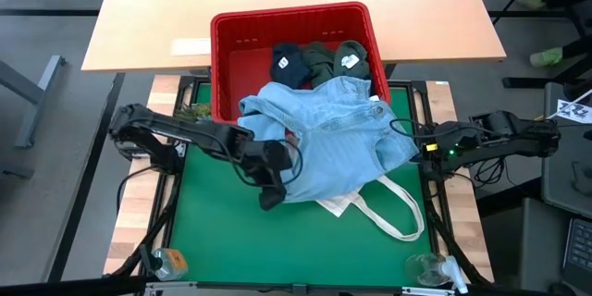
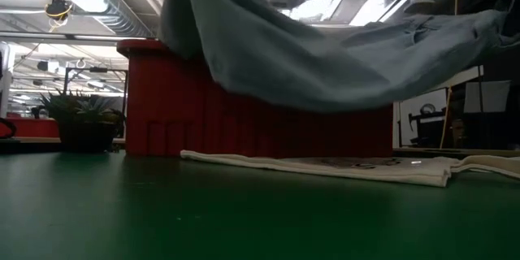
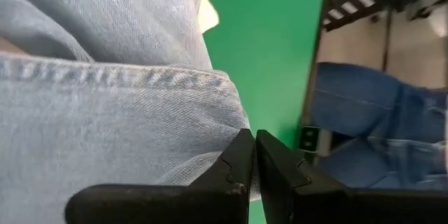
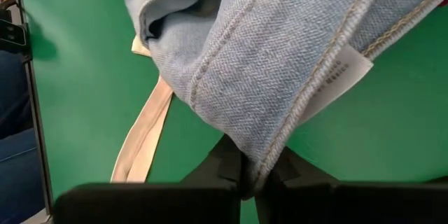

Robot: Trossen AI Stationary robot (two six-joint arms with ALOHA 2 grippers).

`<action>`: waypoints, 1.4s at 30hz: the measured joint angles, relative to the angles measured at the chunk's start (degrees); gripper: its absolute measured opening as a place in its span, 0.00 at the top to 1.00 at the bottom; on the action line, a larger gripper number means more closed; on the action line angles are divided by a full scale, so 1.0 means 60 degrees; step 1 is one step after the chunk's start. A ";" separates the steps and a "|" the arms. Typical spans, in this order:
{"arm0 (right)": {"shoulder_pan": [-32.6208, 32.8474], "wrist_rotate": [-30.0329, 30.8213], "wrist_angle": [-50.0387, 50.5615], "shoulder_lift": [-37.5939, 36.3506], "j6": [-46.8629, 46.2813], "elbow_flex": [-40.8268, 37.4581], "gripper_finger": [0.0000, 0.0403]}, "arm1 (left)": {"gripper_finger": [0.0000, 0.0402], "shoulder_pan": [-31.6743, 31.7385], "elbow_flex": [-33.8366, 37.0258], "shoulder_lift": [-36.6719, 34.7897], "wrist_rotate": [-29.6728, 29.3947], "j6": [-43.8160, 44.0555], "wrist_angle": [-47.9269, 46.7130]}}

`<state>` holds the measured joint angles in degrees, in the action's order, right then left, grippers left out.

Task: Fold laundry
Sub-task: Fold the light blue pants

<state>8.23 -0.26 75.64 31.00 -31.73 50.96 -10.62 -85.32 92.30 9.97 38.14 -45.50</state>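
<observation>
denim garment [image 1: 333, 139] pinched in both clamped grippers, left [image 3: 253, 155] and right [image 4: 253, 175]

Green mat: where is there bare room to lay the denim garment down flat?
The widest free patch of the green mat lies between the left gripper, the tote bag and the near edge. It is crowded farther back: the denim garment hangs from both grippers, the right gripper at its other side, over the bag and red basket.

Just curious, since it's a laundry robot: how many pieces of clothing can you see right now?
4, maybe more hidden. The light blue denim garment hangs over the green mat; a navy garment and two green garments lie in the red basket.
</observation>
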 joint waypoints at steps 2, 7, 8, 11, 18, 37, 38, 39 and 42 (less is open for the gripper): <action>0.0000 -0.0001 -0.0003 0.0000 0.0000 0.0000 0.96 | 0.95 0.0058 0.0000 0.0208 -0.0020 -0.0239 0.0000; 0.0000 -0.0029 -0.0004 0.0000 0.0002 0.0000 0.96 | 0.81 0.0231 0.0005 0.0525 -0.0254 -0.0801 0.0013; 0.0000 -0.0047 -0.0004 0.0000 0.0004 0.0000 0.96 | 0.78 0.0270 0.0011 0.0535 -0.0250 -0.0932 0.0007; 0.0000 -0.0056 -0.0007 0.0000 0.0004 0.0000 0.96 | 0.70 0.0406 0.0011 0.0525 -0.0243 -0.1274 0.0015; 0.0000 -0.0052 -0.0007 0.0000 0.0004 0.0000 0.96 | 0.67 0.0860 0.0011 0.0451 -0.0829 -0.1456 -0.0059; 0.0004 0.0367 0.0004 0.0000 0.0025 -0.0004 0.96 | 0.72 0.2143 0.0011 0.0454 -0.3228 -0.0353 -0.0360; 0.0004 0.0367 0.0004 0.0000 0.0025 -0.0004 0.96 | 0.72 0.2170 0.0011 0.0454 -0.3227 -0.0217 -0.0361; 0.0004 0.0370 0.0004 0.0000 0.0025 -0.0004 0.96 | 0.72 0.2173 0.0011 0.0454 -0.3231 -0.0138 -0.0361; 0.0004 0.0370 0.0002 0.0000 0.0025 -0.0004 0.96 | 0.72 0.2162 0.0011 0.0430 -0.3223 -0.0126 -0.0419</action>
<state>8.25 1.96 75.65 31.00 -31.57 50.94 2.35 -85.25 94.88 -9.37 37.39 -48.01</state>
